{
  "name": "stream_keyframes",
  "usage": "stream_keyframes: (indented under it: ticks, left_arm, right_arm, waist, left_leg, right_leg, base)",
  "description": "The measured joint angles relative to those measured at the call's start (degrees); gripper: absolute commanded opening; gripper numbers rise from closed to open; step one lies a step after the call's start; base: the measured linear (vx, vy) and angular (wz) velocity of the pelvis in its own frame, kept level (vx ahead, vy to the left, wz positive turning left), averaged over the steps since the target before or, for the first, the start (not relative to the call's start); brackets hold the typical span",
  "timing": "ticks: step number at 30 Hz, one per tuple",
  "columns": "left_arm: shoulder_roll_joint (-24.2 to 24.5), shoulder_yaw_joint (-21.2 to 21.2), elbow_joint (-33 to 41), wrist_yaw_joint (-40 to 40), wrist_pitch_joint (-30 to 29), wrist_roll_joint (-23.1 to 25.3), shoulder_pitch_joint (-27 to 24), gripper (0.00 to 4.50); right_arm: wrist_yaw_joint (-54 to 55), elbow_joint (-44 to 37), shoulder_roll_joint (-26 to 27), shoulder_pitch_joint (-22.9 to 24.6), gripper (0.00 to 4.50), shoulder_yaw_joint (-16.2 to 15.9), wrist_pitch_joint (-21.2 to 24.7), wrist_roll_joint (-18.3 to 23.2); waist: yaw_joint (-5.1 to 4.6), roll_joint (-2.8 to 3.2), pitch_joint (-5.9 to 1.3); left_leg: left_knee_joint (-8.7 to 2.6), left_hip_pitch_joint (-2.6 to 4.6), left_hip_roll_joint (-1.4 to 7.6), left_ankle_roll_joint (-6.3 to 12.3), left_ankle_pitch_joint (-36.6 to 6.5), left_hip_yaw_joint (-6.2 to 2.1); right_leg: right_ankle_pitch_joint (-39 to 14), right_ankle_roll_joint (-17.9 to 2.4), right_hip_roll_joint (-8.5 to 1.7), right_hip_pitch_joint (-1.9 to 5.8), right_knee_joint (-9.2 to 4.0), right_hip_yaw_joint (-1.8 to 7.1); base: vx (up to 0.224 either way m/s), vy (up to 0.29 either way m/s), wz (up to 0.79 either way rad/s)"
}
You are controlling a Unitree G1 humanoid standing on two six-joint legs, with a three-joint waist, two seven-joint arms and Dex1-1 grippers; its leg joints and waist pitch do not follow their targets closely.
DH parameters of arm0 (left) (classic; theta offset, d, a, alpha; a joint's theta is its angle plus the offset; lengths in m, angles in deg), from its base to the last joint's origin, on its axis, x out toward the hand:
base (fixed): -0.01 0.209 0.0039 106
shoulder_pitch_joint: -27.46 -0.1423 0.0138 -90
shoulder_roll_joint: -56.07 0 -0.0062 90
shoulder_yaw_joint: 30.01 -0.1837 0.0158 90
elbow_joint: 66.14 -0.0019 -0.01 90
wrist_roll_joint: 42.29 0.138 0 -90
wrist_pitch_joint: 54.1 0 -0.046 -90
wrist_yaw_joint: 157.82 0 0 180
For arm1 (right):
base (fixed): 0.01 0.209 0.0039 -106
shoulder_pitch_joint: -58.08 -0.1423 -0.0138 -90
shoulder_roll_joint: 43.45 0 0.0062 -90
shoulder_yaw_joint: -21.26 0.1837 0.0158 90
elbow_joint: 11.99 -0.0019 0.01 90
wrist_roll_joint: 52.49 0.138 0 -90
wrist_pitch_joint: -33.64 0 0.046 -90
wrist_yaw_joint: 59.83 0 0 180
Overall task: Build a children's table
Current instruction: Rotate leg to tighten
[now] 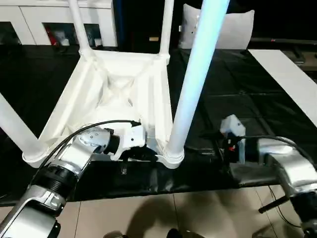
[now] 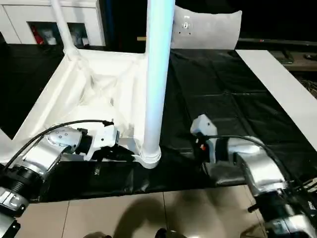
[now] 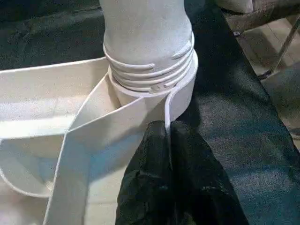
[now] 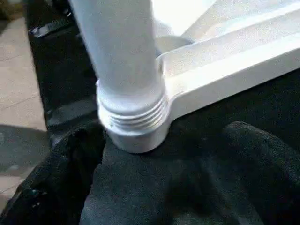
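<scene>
The white children's table top [image 1: 119,84] lies upside down on the black cloth, ribbed underside up. Legs stand in all its corner sockets: two at the far side [image 1: 79,27] [image 1: 166,27], one at the near left [image 1: 15,126], and a tall one at the near right [image 1: 195,79]. My left gripper [image 3: 168,131] is shut on the top's thin rim right beside the near-right socket [image 3: 154,79]. To the right of that socket, my right gripper [image 4: 159,154] stands open and low over the cloth, its fingers [image 4: 70,159] spread before the leg's threaded base [image 4: 133,115] without touching it.
A white cabinet with glass doors [image 1: 49,25] stands at the back left. A flat white board [image 1: 292,79] lies at the right and a pale cushion [image 1: 228,29] behind. The work surface's front edge [image 1: 163,188] runs just below the grippers, with tiled floor beyond.
</scene>
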Motion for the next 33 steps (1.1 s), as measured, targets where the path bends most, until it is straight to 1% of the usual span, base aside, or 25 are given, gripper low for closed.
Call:
stream_keyframes:
  ticks: [3, 6, 7, 8, 10, 11, 18, 22, 24, 29, 33]
  left_arm:
    - [0.0, -0.4, 0.0, -0.9, 0.7, 0.6, 0.2, 0.06]
    - [-0.1, -0.4, -0.1, -1.4, -1.1, 0.7, 0.4, 0.06]
    - [-0.1, -0.3, -0.1, -1.3, -2.1, 0.7, 0.7, 0.3]
    - [-0.1, -0.3, -0.1, -1.3, -2.7, 0.7, 0.8, 0.3]
    - [0.0, -0.2, -0.5, -1.3, -3.5, 1.0, 1.0, 0.59]
    - [0.2, -0.2, -0.8, -1.4, -3.4, 1.3, 1.0, 0.63]
    - [0.7, -0.3, -1.0, -1.6, -1.7, 2.4, 1.1, 0.69]
    - [0.0, -0.2, -1.9, -1.5, -1.2, 2.1, 1.3, 0.69]
    - [-0.3, 0.0, -2.2, -1.3, -1.2, 2.0, 1.4, 0.43]
    - [-0.5, -0.2, -3.2, -0.8, 0.0, 2.4, 1.5, 0.05]
    - [-0.8, 0.4, -4.1, -0.3, 0.0, 1.7, 1.5, 0.05]
  right_arm:
    - [-0.4, -1.5, -0.2, 0.9, 4.5, -0.3, -0.8, 0.0]
    - [-0.4, -4.6, -0.3, 2.3, 4.5, -0.3, -0.2, 0.7]
    - [-0.5, -5.6, -0.1, 2.5, 4.5, -0.3, 0.0, 1.1]
    - [-0.7, -6.2, 0.0, 2.5, 4.5, -0.3, 0.4, 1.5]
    - [-1.4, -7.3, 0.2, 2.5, 4.5, -0.3, 0.9, 2.3]
    - [-1.6, -7.6, 0.2, 2.5, 4.5, -0.3, 0.9, 2.3]
    - [-0.7, -8.3, 0.2, 2.5, 4.5, -0.4, 0.9, 1.9]
    - [-0.4, -8.3, 0.3, 2.2, 4.5, -0.4, 1.1, 1.9]
    - [-0.3, -8.3, 0.5, 2.2, 4.5, -0.4, 1.1, 1.8]
    - [-0.3, -8.3, 0.7, 2.2, 4.5, -0.5, 1.1, 1.8]
    - [-0.4, -7.9, 1.5, 1.0, 4.5, -0.5, 1.0, 1.9]
  waist:
    - [0.25, 0.0, 0.0]
    - [0.3, -0.01, 0.0]
    - [0.2, -0.01, 0.0]
    - [0.12, -0.01, 0.0]
    - [-0.05, -0.01, 0.0]
    - [-0.1, -0.01, 0.0]
    - [0.18, 0.0, 0.0]
    - [0.34, 0.15, -0.09]
    - [0.37, 0.22, -0.13]
    - [0.37, 0.46, -0.28]
    - [0.36, 0.69, -0.42]
  left_leg:
    - [0.0, 0.02, 0.0, 0.0, 0.0, 0.0]
    - [0.04, 0.11, 0.0, -0.08, 0.1, 0.01]
    - [0.06, 0.12, 0.0, -0.13, 0.1, 0.01]
    - [0.07, 0.12, 0.0, -0.18, 0.1, 0.0]
    - [0.11, 0.15, 0.01, -0.24, 0.2, -0.01]
    - [0.14, 0.15, 0.01, -0.24, 0.2, -0.02]
    - [0.11, 0.1, 0.0, -0.23, 0.2, -0.07]
    - [0.05, 0.11, 0.0, -0.24, 0.2, -0.07]
    - [0.05, 0.1, 0.0, -0.24, 0.2, -0.07]
    - [0.06, 0.1, -0.01, -0.23, 0.1, -0.07]
    - [0.09, 0.11, -0.02, -0.24, 0.2, -0.07]
  right_leg:
    - [0.0, 0.0, 0.0, -0.02, 0.09, 0.01]
    - [0.0, -0.1, 0.0, 0.02, 0.17, 0.01]
    - [0.0, -0.1, 0.0, 0.04, 0.18, 0.01]
    - [0.0, -0.1, 0.0, 0.05, 0.17, 0.01]
    - [0.0, -0.1, 0.0, 0.06, 0.16, -0.02]
    - [0.0, -0.1, 0.0, 0.06, 0.16, -0.03]
    - [0.0, 0.0, 0.0, 0.09, 0.11, -0.03]
    - [0.0, 0.0, 0.0, 0.09, 0.13, -0.04]
    - [0.0, 0.0, 0.0, 0.09, 0.13, -0.03]
    - [0.0, 0.0, 0.0, 0.09, 0.13, -0.02]
    - [0.0, 0.0, 0.0, 0.1, 0.13, -0.03]
  base:
    - [0.0, 0.0, 0.0]
    - [0.0, 0.0, 0.0]
    - [0.0, 0.0, 0.0]
    - [0.0, 0.0, 0.0]
    - [0.0, 0.0, 0.0]
    - [0.0, 0.0, 0.0]
    - [0.0, 0.0, 0.0]
    - [0.0, 0.0, 0.0]
    - [0.0, 0.0, 0.0]
    - [0.0, 0.0, 0.0]
    - [0.0, 0.0, 0.0]
